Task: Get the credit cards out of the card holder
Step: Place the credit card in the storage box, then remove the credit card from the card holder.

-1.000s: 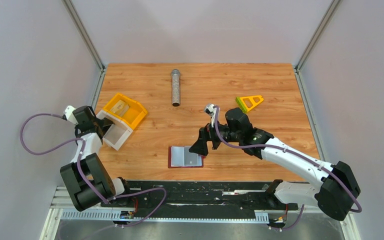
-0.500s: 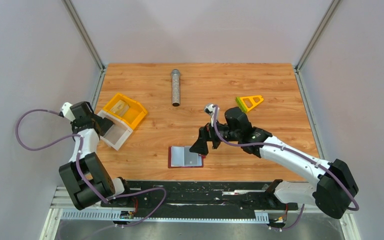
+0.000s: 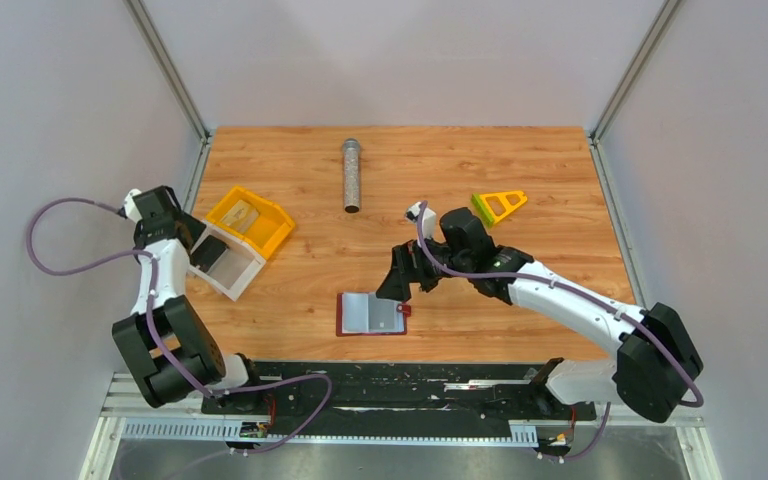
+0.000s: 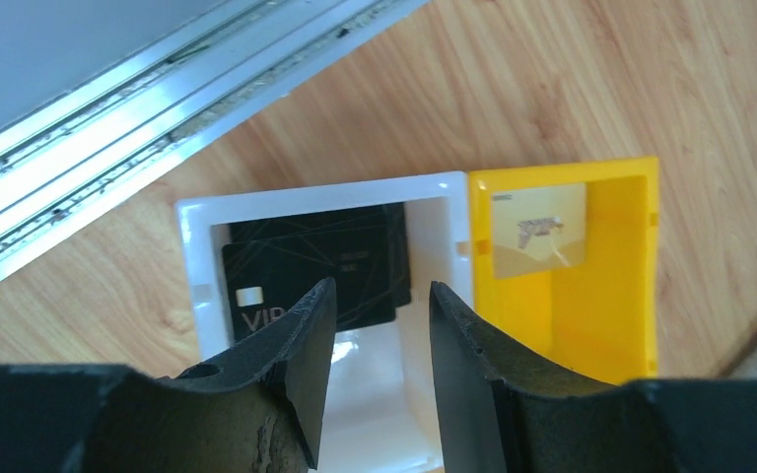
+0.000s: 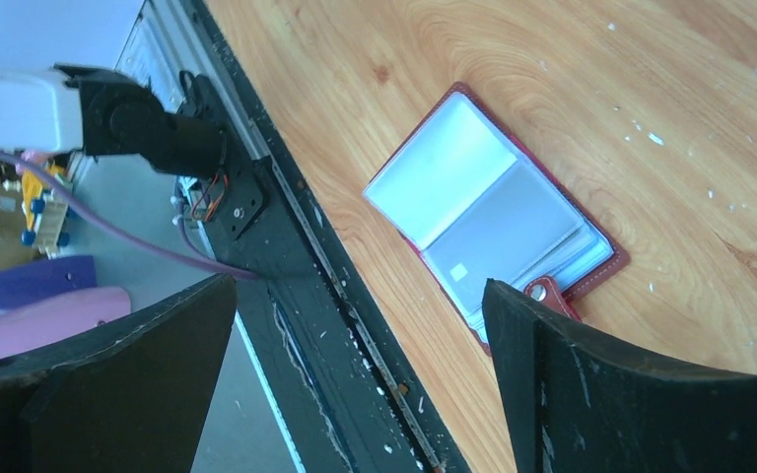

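Note:
The card holder (image 3: pixel 370 314) lies open on the table near the front edge, dark red with light blue-grey pockets; in the right wrist view (image 5: pixel 493 217) its snap tab (image 5: pixel 549 294) shows. My right gripper (image 3: pixel 405 288) hovers just right of it, wide open and empty (image 5: pixel 358 286). The dark grey-black card (image 4: pixel 315 266) lies in the white tray (image 4: pixel 189 256). The tan-gold card (image 4: pixel 539 232) lies in the yellow tray (image 4: pixel 651 276). My left gripper (image 4: pixel 380 286) is open and empty above the white tray's back-left end.
A grey metal cylinder (image 3: pixel 351 175) lies at the back middle. A yellow-green triangular piece (image 3: pixel 499 205) sits at the right. The trays (image 3: pixel 260 240) stand at the left table edge beside the aluminium frame rail (image 4: pixel 158 89). A black rail (image 3: pixel 400 375) runs along the front.
My left arm has risen slightly and its gripper has opened, leaving the dark card in the white tray. My right gripper has stayed almost in place above the holder's right edge.

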`<state>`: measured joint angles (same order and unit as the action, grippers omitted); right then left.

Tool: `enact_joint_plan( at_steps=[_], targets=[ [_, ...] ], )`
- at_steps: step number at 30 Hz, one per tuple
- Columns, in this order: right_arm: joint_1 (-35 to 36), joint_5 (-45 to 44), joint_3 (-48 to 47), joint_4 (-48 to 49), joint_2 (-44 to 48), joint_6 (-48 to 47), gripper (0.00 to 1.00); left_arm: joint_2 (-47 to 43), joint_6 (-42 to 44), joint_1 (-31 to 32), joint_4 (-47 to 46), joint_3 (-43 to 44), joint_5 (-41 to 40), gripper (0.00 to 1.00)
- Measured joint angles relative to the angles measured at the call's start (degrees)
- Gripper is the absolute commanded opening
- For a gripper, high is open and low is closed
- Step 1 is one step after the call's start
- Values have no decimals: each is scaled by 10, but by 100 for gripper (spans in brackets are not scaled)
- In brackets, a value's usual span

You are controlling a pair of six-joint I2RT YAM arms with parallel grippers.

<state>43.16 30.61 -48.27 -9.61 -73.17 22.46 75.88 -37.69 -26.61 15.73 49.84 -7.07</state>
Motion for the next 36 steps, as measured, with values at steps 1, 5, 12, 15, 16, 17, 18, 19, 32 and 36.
enact_joint_plan(
  at_steps=[1,5,12,15,16,17,18,19,32,36],
  targets=[
    [-1,-5,-5,-5,-6,6,97,5,6,4,14,16,12,48],
    [-2,-42,-28,-36,-31,47,93,9,33,27,61,55,61,48],
    [-2,-91,-39,-78,-56,128,71,-6,78,117,136,67,166,44],
    [-2,-97,-39,-79,-60,149,59,-27,91,157,153,62,220,42],
    [-2,-99,-39,-79,-62,153,55,-32,94,167,156,59,232,41],
    [-2,-102,-39,-79,-64,159,52,-39,98,180,159,55,246,41],
    [-2,-104,-38,-79,-68,163,51,-46,100,193,161,49,261,40],
    [-2,-106,-37,-79,-72,167,50,-53,103,207,162,40,278,39],
    [12,-119,-19,-72,-120,211,45,-99,44,381,65,-122,415,29],
    [30,-124,-18,-69,-136,229,45,-96,15,425,11,-149,425,27]
  ],
)
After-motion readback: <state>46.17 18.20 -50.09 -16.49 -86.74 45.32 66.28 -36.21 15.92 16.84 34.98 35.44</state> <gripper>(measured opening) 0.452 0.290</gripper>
